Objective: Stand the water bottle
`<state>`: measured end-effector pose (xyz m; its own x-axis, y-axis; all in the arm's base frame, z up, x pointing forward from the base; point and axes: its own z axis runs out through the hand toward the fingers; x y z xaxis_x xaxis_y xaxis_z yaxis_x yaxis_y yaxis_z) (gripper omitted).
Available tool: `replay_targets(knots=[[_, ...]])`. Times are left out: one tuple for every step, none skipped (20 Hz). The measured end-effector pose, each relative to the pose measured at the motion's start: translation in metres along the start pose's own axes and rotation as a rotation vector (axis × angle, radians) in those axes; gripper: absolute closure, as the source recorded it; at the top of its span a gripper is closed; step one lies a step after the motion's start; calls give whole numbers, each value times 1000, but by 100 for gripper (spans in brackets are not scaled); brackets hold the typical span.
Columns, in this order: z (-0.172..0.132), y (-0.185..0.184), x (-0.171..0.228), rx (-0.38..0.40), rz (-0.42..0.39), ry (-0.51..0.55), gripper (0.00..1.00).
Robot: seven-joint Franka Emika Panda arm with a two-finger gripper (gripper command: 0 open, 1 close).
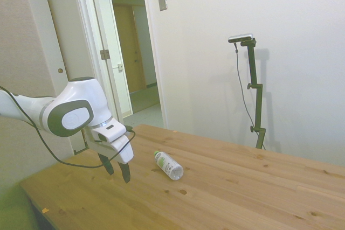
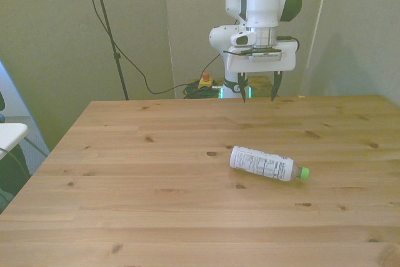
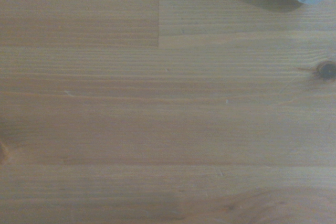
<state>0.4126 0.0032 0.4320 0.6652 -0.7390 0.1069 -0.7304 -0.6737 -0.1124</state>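
Nothing done | bottle (image 2: 267,164) lay flat on table (image 2: 156,211) (cap toward front view's right) | gripper (image 2: 257,96) wide, empty, apparently well apart from it | grasp and upending remained.

The surface (image 2: 156,173) is pale wood in joined planks, with visible grain and dark knots; its finish looks smooth and matt, with only a soft sheen. The water bottle (image 2: 262,164) is clear plastic with a slight gloss, its cap a solid green plastic, its label white and printed in dark letters. The gripper (image 2: 257,97) has a glossy white plastic shell, and its fingers (image 1: 125,173) are dark and matt.
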Motion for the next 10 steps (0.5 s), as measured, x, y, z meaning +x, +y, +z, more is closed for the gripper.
replay_targets(knots=[[0,0,0,-1,0,-1,0],[2,1,-1,-10,-3,-8,0],[1,-1,-1,-12,-11,-2,0],[-3,-4,0,-16,-26,12,0],[-7,-10,4,-20,-45,34,0],[-12,-16,9,-23,-66,59,0],[-16,-24,16,-24,-83,82,0],[-17,-33,25,-21,-98,103,0],[-17,-42,35,-16,-113,124,0],[-14,-52,45,-9,-127,138,0]])
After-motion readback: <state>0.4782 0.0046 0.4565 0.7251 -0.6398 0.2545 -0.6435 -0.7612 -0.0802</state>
